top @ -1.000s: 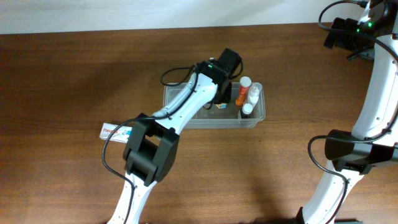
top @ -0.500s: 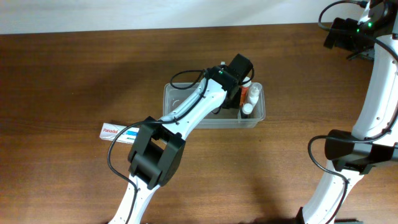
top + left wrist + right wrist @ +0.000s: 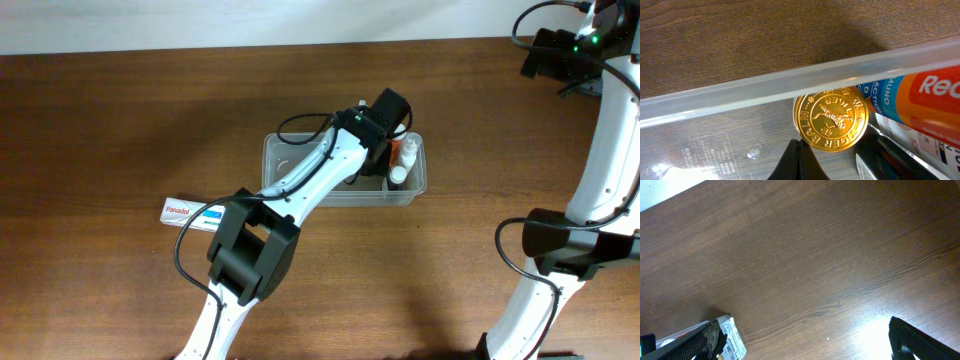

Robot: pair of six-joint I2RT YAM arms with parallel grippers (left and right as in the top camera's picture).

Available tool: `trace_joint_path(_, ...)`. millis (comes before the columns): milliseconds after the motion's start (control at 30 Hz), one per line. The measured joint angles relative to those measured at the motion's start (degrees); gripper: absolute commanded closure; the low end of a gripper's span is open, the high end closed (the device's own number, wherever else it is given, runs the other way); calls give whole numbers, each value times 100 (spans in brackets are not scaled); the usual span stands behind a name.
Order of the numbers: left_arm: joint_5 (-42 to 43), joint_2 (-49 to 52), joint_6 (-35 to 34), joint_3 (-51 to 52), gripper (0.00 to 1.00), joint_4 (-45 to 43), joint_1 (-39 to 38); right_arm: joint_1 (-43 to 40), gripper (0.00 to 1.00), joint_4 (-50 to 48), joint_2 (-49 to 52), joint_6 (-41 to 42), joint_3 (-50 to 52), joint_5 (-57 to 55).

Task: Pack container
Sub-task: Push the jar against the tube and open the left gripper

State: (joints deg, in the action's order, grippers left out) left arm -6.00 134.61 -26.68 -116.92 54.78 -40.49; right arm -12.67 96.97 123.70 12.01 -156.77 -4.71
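The container (image 3: 290, 160) is a clear tub at the table's middle. My left wrist (image 3: 385, 112) hangs over its right end and covers part of the contents. A white bottle and a dark one with a white cap stand at that end. In the left wrist view my left gripper (image 3: 799, 160) is shut and empty inside the tub, just below a round gold lid (image 3: 831, 119). An orange and blue pack (image 3: 920, 100) lies to the right, and the container's rim (image 3: 765, 85) runs across above. My right gripper (image 3: 810, 345) is open over bare wood at the far right.
A white and blue medicine box (image 3: 190, 212) lies on the table left of the tub, partly under the left arm. The right arm's forearm is at the right edge. A pale wall edges the table's far side.
The left wrist slid right along the tub and now partly covers the white-capped orange bottle seen one second ago. It has barely shifted in the last half second. The right arm is still.
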Motion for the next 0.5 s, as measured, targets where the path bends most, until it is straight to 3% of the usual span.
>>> trace_joint_path(300, -2, 0, 74, 0, 71, 7, 0, 0, 2, 0, 0, 0, 0, 0)
trace_joint_path(500, 7, -2, 79, 0, 67, 177, 96, 0, 2, 0, 0, 7, 0, -2)
